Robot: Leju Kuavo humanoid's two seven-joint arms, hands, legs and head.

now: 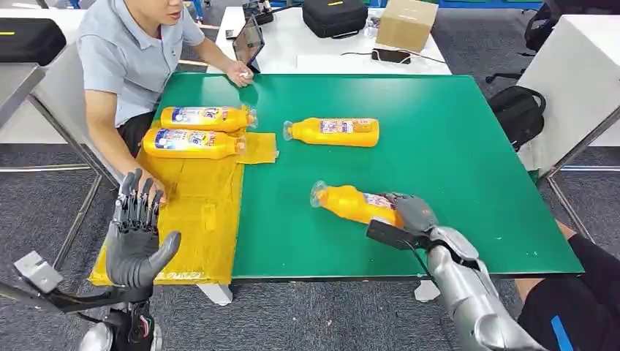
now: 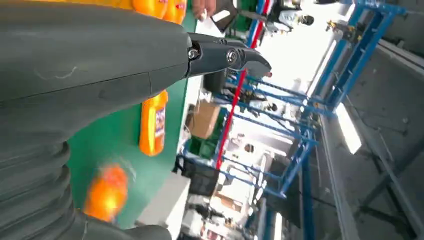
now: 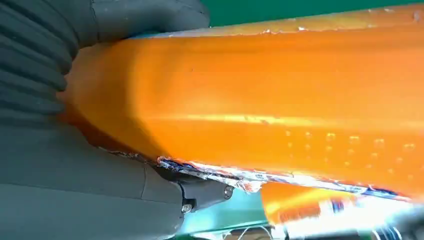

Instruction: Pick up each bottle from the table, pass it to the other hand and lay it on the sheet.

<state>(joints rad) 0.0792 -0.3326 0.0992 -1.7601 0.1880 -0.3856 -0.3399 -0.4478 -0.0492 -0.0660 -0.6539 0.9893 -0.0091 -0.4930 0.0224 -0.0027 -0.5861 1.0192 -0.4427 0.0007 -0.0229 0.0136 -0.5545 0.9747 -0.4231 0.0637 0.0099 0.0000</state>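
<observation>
Green tabletop in front of me. A yellow sheet lies along its left side, reaching to the near edge.

A person sits at the far left corner, one hand resting on the tabletop's far edge, the other down by the sheet's left edge.

Four orange bottles, all lying on their sides:
- Two sheet bottles rest side by side on the far end of the sheet, caps pointing right.
- Far bottle lies on bare green near the middle, just right of the sheet, cap pointing left.
- Near bottle is toward the near edge, cap pointing left, its base in my right robot hand.

Right robot hand: fingers and thumb wrapped round the near bottle's body; the right wrist view shows the orange wall pressed against the palm. I cannot tell whether the bottle is off the tabletop.

Left robot hand: raised upright off the near left corner, beside the sheet's edge, fingers straight and apart, holding nothing.
</observation>
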